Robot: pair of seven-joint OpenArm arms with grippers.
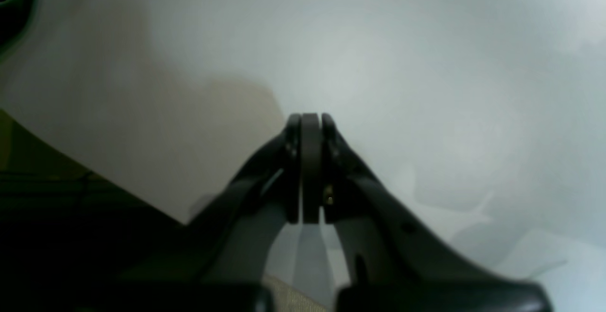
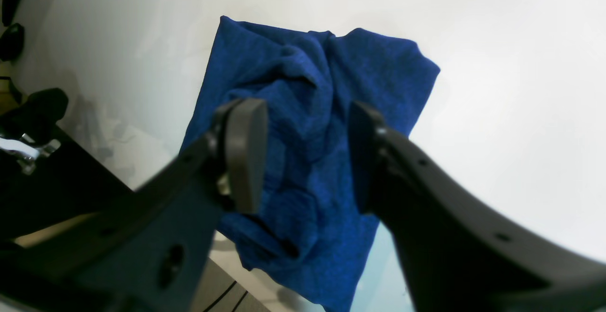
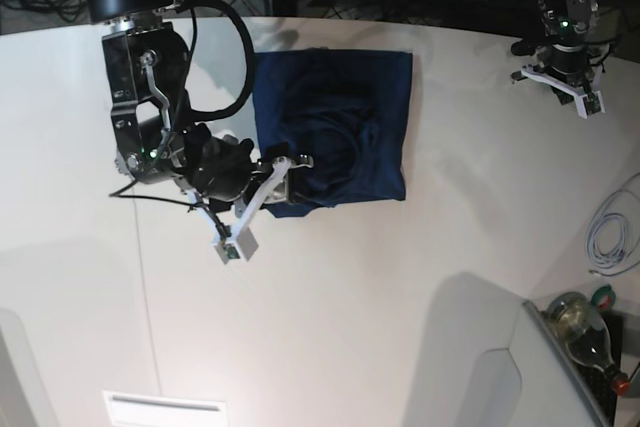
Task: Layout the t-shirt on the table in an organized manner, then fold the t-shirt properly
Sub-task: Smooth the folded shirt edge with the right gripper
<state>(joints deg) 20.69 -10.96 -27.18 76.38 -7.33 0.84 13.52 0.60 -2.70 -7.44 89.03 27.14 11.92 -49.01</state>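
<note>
The t-shirt (image 3: 335, 127) lies on the white table (image 3: 400, 277) as a rumpled, roughly rectangular dark blue bundle. In the right wrist view the t-shirt (image 2: 307, 94) fills the space under my right gripper (image 2: 305, 156), which hangs open just above its creased near edge with nothing between the fingers. From the base camera that right gripper (image 3: 290, 169) sits at the shirt's lower left corner. My left gripper (image 1: 311, 127) is shut with its pads pressed together over bare table (image 1: 426, 66), holding nothing. The left arm (image 3: 560, 37) stands at the far right, well away from the shirt.
A thin dark seam (image 3: 140, 277) runs across the left of the table. A coiled white cable (image 3: 610, 237) and a bottle (image 3: 585, 322) lie off the right edge. Cables and gear crowd the space beyond the far curved edge (image 3: 450, 27).
</note>
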